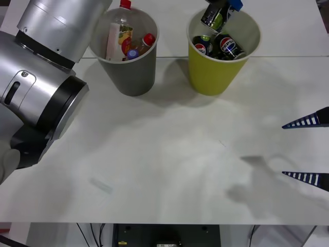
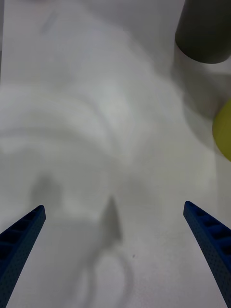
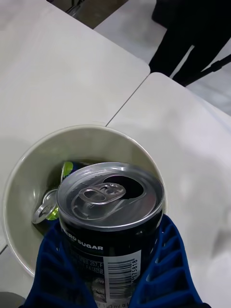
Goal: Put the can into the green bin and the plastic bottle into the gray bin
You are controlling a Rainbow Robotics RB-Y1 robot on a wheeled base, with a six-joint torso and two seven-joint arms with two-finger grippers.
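Drop step. Left hand (image 3: 113, 284) clamped on can (image 3: 110, 211), over green bin (image 1: 205, 77) at 1 o'clock. Next: release. Right hand (image 1: 307, 149) wide open, empty, 4 o'clock.

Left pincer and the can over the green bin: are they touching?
Touching. The left wrist view shows the left pincer's blue fingers pressed against both sides of the can, held above the green bin.
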